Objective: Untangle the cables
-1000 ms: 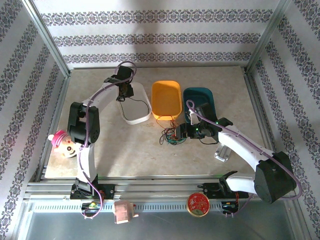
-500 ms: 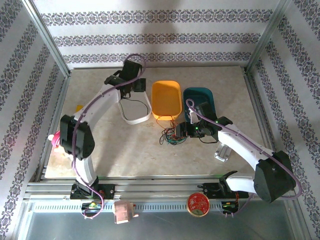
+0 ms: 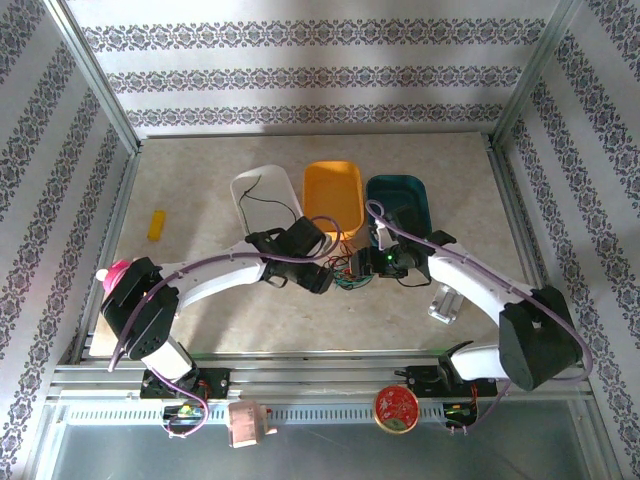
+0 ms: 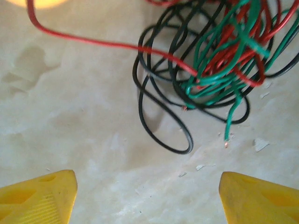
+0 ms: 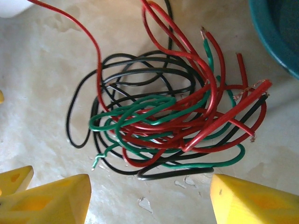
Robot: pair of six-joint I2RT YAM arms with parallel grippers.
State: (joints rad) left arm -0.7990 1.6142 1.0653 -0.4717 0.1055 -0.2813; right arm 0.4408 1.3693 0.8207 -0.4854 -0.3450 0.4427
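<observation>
Both pairs of jaws stand spread wide, the tangled cables [image 5: 177, 123] lying loose just beyond their tips.

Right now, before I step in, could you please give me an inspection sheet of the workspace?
Surface: pale marbled table, with small crumbs beside the wires in the wrist views.
Job's things: tangle of black, red and green wires on the table in front of the orange tray; one black wire lies in the white tray.
Clutter: teal tray, yellow cylinder, pink toy.
Hands: left hand and right hand are both open by the tangle, holding nothing.
Cables: purple arm cables run along both arms.
Surroundings: wallpapered walls, metal frame.
</observation>
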